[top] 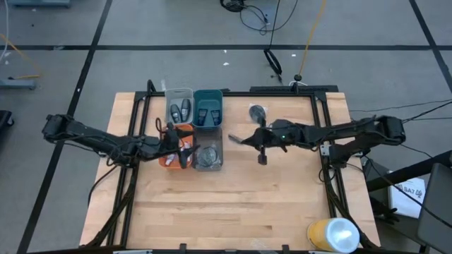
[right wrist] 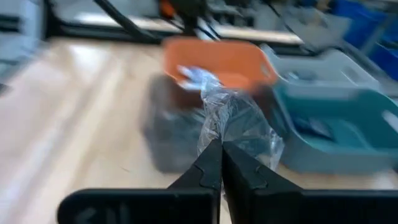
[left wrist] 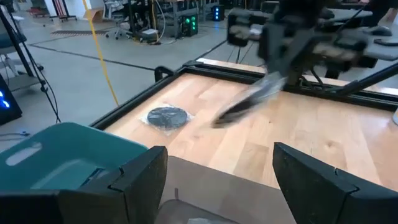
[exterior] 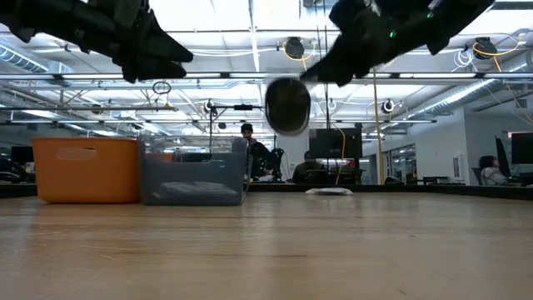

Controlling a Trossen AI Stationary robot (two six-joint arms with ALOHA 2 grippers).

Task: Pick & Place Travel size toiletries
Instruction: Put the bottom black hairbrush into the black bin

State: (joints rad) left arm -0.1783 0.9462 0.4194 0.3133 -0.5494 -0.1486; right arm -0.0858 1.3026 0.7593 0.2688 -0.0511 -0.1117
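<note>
Right wrist view shows a round puff in a crinkled clear wrapper pinched only by a fold of that wrapper between the right gripper, whose fingers are clamped tight together; the low view has the dark puff hanging in the air, well above the worktop. The likely failure, as I judge it, is the thin film slipping or tearing out of so small a pinch, dropping the puff short of the clear bin; a swinging load could also catch a bin wall. The second puff lies on the worktop near its far edge. Nearby, the left gripper hovers over the orange bin, fingers spread apart and holding nothing, close enough to the right arm's path that the two could meet.
</note>
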